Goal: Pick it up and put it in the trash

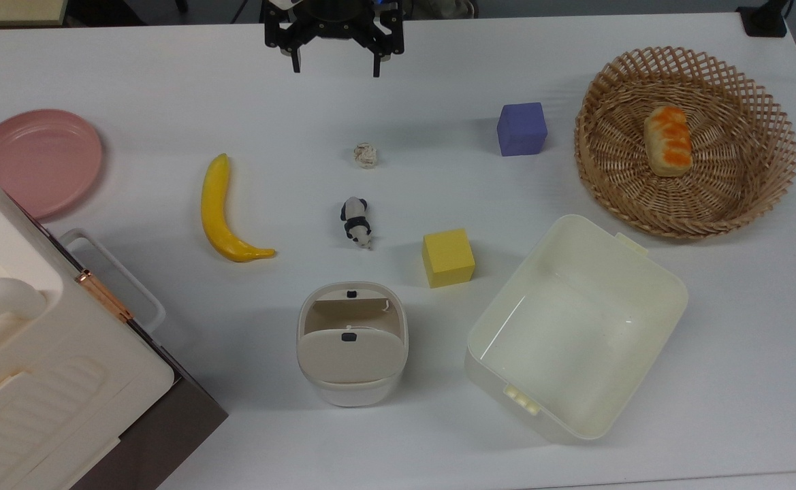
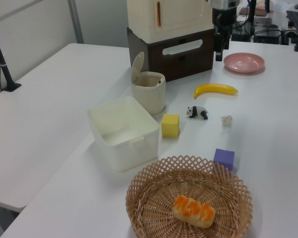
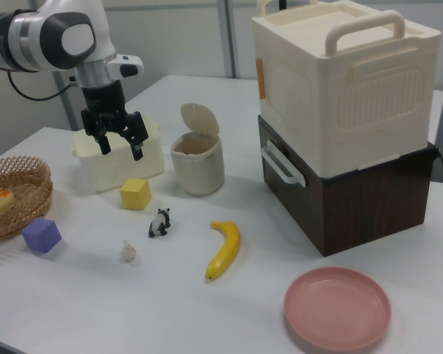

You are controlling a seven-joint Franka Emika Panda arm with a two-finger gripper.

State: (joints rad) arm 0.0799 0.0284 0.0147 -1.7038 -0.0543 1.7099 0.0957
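Hovering at the top view's upper centre, the gripper (image 1: 335, 60) stood spread wide, holding nothing. The paper ball (image 1: 365, 155) lay mid-frame, just above the panda (image 1: 356, 222). Risk: descending off-line could nudge the ball or snag the panda; the bin (image 1: 351, 344) flap might deflect it.

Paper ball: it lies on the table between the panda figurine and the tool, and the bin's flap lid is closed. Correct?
Not quite. The paper ball does lie between the panda figurine and the tool, but the bin has its flap lid tipped open, as the left view shows.
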